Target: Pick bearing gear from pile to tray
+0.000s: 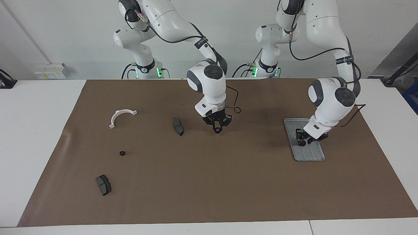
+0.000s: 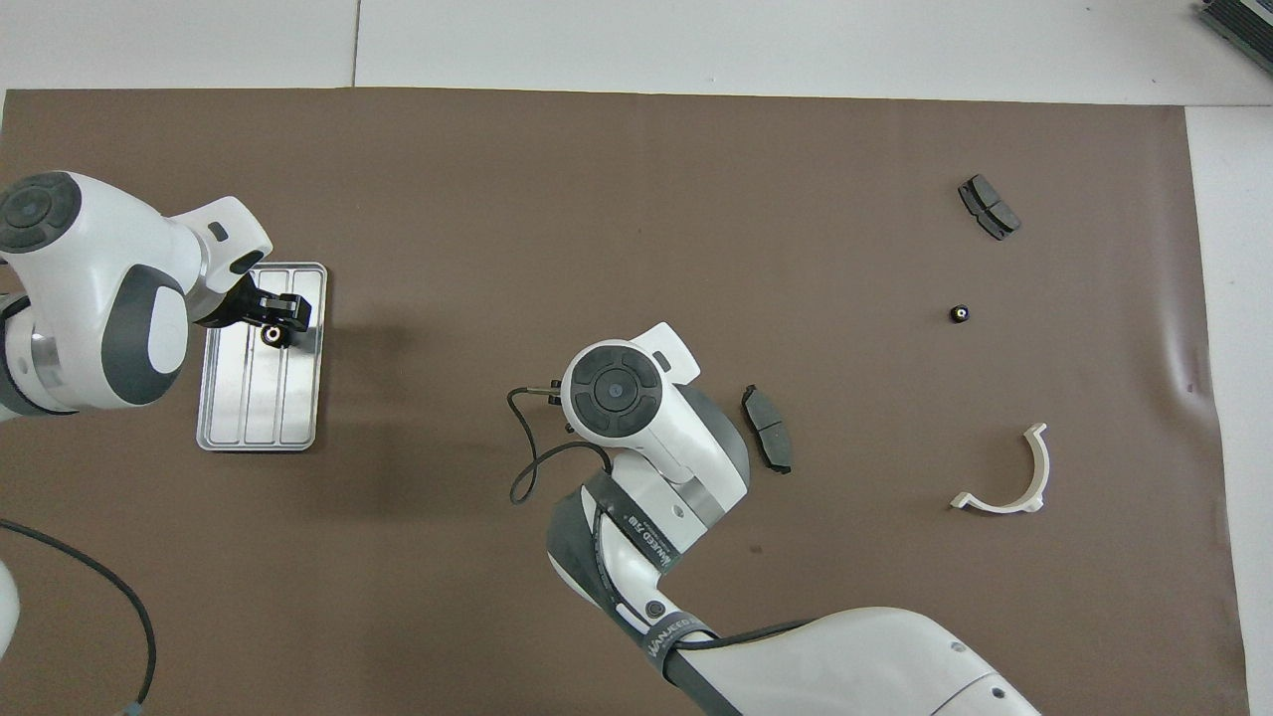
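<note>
left gripper (image 1: 302, 141) hung over the tray (image 1: 313, 156), a small black gear (image 2: 271, 337) between its fingertips; how wide, i cannot tell. right gripper (image 1: 217, 129) was partly closed over the mat, beside a grey pad (image 1: 178, 126).

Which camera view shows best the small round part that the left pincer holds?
The overhead view: the round part shows its pale centre under the left pincer, over the tray. In the facing view it is only a dark dot.
</note>
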`<state>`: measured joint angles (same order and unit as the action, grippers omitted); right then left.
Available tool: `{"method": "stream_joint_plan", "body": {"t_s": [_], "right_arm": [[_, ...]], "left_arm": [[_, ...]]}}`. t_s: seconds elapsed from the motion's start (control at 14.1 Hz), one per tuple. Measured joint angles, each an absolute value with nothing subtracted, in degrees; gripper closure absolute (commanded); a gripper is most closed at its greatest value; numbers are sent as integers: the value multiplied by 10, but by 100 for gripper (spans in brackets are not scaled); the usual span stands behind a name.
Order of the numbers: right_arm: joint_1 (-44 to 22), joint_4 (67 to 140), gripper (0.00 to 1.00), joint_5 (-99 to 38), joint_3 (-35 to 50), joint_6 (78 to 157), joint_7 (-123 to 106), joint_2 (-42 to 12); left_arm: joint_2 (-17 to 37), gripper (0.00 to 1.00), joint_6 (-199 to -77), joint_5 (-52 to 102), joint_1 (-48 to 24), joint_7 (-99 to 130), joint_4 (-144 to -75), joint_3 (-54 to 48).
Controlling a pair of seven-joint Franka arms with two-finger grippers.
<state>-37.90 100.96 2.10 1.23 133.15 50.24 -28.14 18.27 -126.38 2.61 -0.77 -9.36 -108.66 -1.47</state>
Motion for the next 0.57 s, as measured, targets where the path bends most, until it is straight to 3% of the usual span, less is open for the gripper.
{"method": "stream_joint_plan", "body": {"t_s": [0.07, 0.14, 0.21, 0.28, 0.57], "right_arm": [[-379, 1011, 99, 22, 12, 1331, 502, -282], [-379, 1014, 90, 23, 12, 1332, 502, -283], [-379, 1016, 56, 23, 12, 1333, 502, -282], [-379, 1017, 1, 23, 12, 1335, 502, -282], [-379, 1020, 0, 23, 12, 1340, 502, -282]], "left_arm": [[182, 43, -1264, 31, -13, -93, -1085, -15], [182, 43, -1264, 36, -21, -88, -1083, -16], [181, 43, -1264, 38, -30, -78, -1082, -16], [181, 43, -1264, 38, -41, -60, -1081, -16], [181, 43, -1265, 39, -97, 32, -1078, -18]]}}
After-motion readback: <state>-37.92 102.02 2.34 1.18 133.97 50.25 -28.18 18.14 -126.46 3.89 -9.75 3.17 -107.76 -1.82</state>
